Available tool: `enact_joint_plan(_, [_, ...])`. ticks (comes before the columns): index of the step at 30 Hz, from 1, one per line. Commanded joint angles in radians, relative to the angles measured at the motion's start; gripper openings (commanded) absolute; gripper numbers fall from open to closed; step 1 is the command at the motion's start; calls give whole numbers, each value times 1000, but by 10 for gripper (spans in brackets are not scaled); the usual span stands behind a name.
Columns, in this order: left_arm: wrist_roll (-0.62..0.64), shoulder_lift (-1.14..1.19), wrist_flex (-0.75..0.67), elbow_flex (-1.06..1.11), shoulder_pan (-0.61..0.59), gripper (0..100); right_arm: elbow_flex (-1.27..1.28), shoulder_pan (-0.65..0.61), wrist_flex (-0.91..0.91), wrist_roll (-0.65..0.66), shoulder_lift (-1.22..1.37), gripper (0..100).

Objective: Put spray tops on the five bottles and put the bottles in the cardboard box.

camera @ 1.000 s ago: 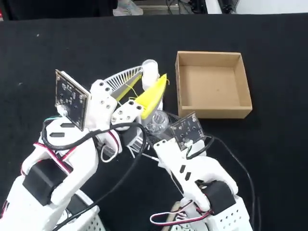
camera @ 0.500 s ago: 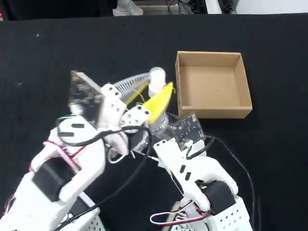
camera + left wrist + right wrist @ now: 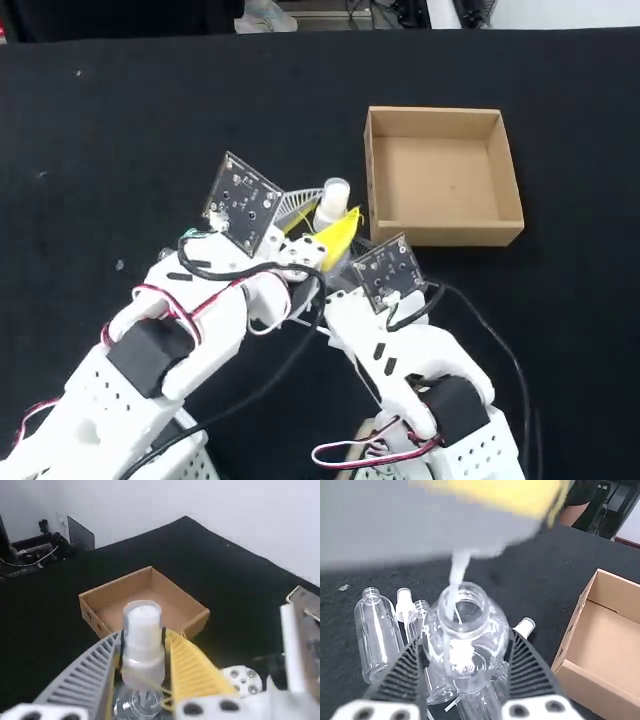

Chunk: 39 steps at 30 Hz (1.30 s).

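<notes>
My left gripper (image 3: 143,652) is shut on a white spray top (image 3: 142,630), held upright by its grey and yellow fingers, with its thin dip tube reaching down into the open neck of a clear bottle (image 3: 465,645). My right gripper (image 3: 465,672) is shut on that clear bottle, holding it upright. In the high view the spray top (image 3: 333,200) sits just left of the cardboard box (image 3: 440,175), with both arms meeting there. The box (image 3: 145,597) lies open and holds nothing. Other clear bottles (image 3: 377,630) and spray tops (image 3: 403,602) lie on the black table below.
The table (image 3: 100,120) is black cloth. White perforated arm bases (image 3: 470,455) stand at the near edge. Cables and equipment sit beyond the table's far edge. A person's arm shows in the background of the right wrist view.
The left arm has swung right and lowered, bringing the spray top over the bottle held by the right gripper. The right arm has stayed still.
</notes>
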Motion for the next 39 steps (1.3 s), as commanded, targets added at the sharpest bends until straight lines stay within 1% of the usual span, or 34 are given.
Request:
enact_joint_plan(1, [2, -6, -20, 10, 8, 149, -19, -3, -12, -2, -5, 11])
enact_joint_plan(3, [2, -6, -18, 21, 8, 216, -19, -3, -12, -2, -5, 11])
enact_joint_plan(5, [2, -6, -18, 30, 7, 255, -19, -3, -12, -2, -5, 11])
enact_joint_plan(7, [0, -8, -18, 33, 7, 252, -19, -3, -12, -2, -5, 11])
enact_joint_plan(11, [0, -8, -18, 36, -47, 227, -19, -3, -12, -2, -5, 11])
enact_joint_plan(14, [-2, -26, -23, 24, -133, 223, -19, -3, -11, -2, -5, 11])
enact_joint_plan(17, [-2, -104, -20, 2, -249, 223, -22, 9, -11, -2, -5, 11])
enact_joint_plan(21, [-6, -253, -18, 33, -389, 223, -73, 120, -12, -2, 4, 11])
enact_joint_plan(24, [-3, -373, -18, 134, -475, 223, -111, 190, 9, -5, 4, 11])
enact_joint_plan(28, [-8, -520, -28, 295, -530, 223, -125, 203, 14, -2, 4, 11])
enact_joint_plan(32, [-8, -617, -34, 444, -604, 223, -196, 310, 15, -2, 33, 11])
enact_joint_plan(35, [0, -631, -120, 591, -631, 223, -268, 350, 8, -2, 134, 11])
enact_joint_plan(39, [0, -638, -247, 779, -624, 223, -414, 351, 11, -2, 389, 11])
